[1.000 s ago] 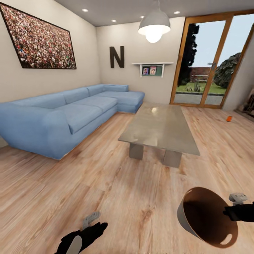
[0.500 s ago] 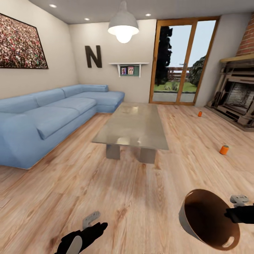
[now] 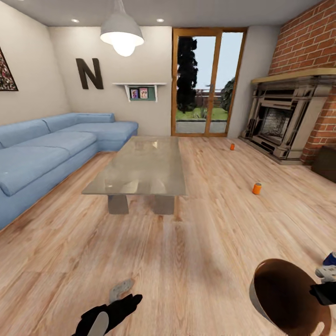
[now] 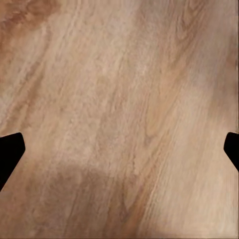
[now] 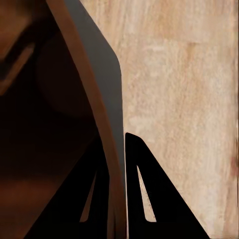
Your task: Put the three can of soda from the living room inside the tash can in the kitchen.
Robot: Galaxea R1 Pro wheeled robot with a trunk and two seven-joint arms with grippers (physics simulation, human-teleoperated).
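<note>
Two bright-orange soda cans stand on the wood floor of the living room: one (image 3: 256, 188) right of the coffee table, the other (image 3: 232, 146) farther off near the glass door. A third can, a blue one, is partly in view at the right edge, beside my right gripper. My right gripper (image 3: 322, 293) is shut on the rim of the trash can (image 3: 254, 295), a pale grey bucket with a brown inside, held tilted low at the right. The right wrist view has both fingers (image 5: 144, 189) clamped over the bucket's wall (image 5: 107, 94). My left gripper (image 3: 126, 295) hangs open over bare floor, its fingertips (image 4: 10, 149) wide apart.
A glass-topped coffee table (image 3: 140, 170) stands ahead in the middle. The blue corner sofa (image 3: 46, 149) runs along the left. A brick fireplace (image 3: 282, 123) and a dark cabinet (image 3: 326, 163) are at the right. Open floor lies between me and the orange cans.
The camera has swung right, so the sofa and table slid left while the fireplace and nearer orange can came further in. Both grippers keep their poses; the bucket stays held.
</note>
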